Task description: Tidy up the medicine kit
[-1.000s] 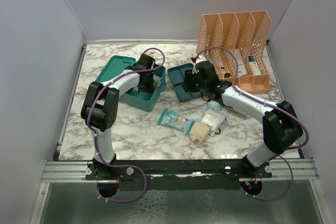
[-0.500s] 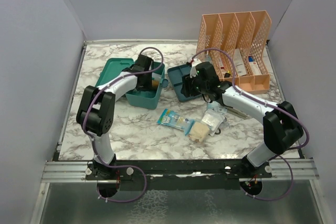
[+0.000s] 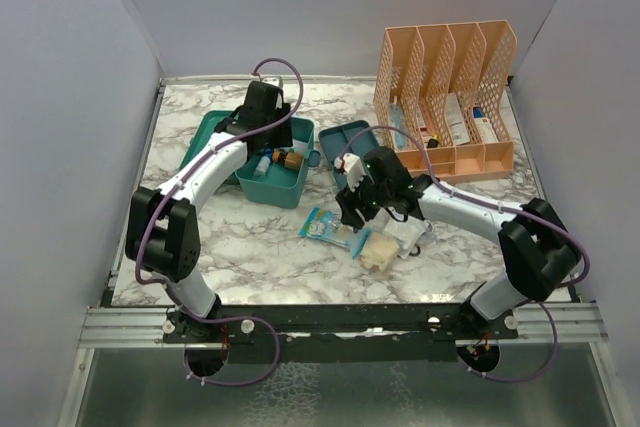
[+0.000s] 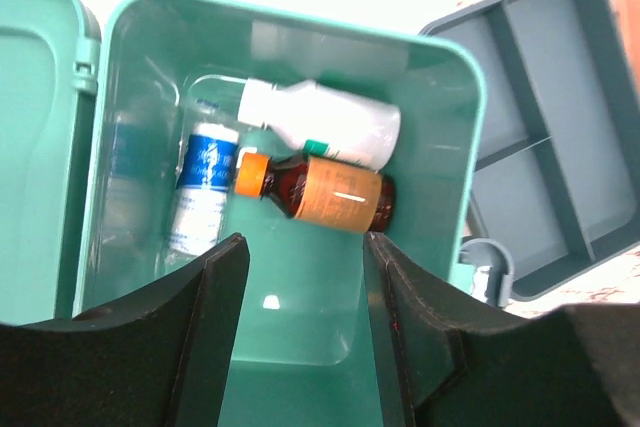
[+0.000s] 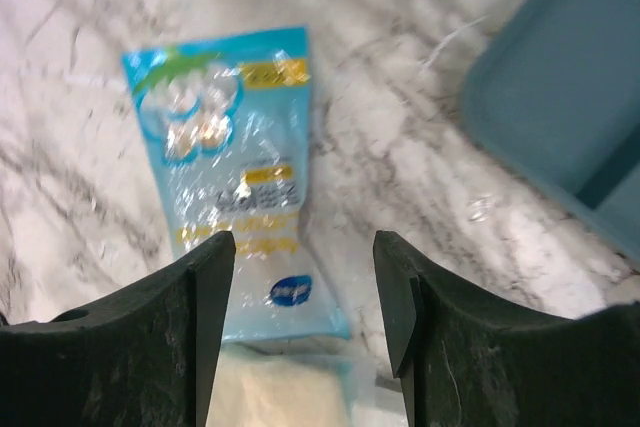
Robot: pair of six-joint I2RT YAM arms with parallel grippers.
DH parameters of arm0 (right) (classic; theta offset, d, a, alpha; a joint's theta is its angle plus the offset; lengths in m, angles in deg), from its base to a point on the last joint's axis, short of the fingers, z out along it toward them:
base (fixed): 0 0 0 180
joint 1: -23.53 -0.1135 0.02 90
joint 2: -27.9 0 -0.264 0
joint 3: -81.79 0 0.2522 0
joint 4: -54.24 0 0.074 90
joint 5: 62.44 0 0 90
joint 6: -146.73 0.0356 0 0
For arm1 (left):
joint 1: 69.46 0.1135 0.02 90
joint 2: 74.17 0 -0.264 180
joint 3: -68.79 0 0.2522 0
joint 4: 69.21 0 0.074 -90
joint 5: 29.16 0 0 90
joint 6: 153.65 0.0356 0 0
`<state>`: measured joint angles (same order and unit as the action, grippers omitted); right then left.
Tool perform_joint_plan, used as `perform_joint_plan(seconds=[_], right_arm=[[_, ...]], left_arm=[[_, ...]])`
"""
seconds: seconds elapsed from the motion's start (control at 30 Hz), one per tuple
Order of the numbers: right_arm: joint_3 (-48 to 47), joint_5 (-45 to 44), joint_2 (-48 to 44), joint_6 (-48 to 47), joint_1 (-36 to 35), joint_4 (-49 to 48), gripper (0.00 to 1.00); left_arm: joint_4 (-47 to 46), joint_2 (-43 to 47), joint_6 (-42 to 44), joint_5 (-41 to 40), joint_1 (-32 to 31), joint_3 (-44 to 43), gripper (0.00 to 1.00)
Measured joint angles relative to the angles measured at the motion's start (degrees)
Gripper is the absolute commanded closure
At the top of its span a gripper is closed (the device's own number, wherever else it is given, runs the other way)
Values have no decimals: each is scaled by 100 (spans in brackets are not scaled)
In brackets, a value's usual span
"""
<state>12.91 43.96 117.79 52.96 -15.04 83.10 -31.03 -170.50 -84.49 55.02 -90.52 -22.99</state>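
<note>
The teal medicine kit (image 3: pixel 262 185) stands open at the left, its lid (image 3: pixel 213 134) laid back. Inside lie a white bottle (image 4: pixel 322 125), a brown bottle with an orange cap (image 4: pixel 325 194) and a blue-and-white tube (image 4: pixel 202 185). My left gripper (image 3: pixel 272 139) hovers open above the box (image 4: pixel 300 247), with nothing between its fingers. The kit's divided insert tray (image 3: pixel 340 139) (image 4: pixel 545 137) lies just right of the box. My right gripper (image 3: pixel 352 209) hangs open over a light blue packet (image 3: pixel 330 228) (image 5: pixel 232 167) on the marble, apart from it (image 5: pixel 305 252).
A cream pad (image 3: pixel 380 252) (image 5: pixel 275 387) and a clear bag (image 3: pixel 408 230) lie beside the blue packet. A peach lattice file organizer (image 3: pixel 450 67) holding boxes stands at the back right. Grey walls close in the table.
My left gripper has pulled up out of the box and opened; the brown bottle lies inside. My right gripper moved from over the insert tray forward to above the blue packet and opened wider.
</note>
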Motion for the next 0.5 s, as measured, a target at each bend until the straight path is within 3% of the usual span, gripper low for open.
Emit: perform_joint_plan(seconds=[0.3, 0.5], right_arm=[[461, 175, -205, -815, -450, -28, 41], [164, -103, 352, -855, -468, -33, 45]], left_arm=[[-907, 103, -315, 437, 0, -2, 44], [-1327, 103, -435, 636, 0, -2, 43]])
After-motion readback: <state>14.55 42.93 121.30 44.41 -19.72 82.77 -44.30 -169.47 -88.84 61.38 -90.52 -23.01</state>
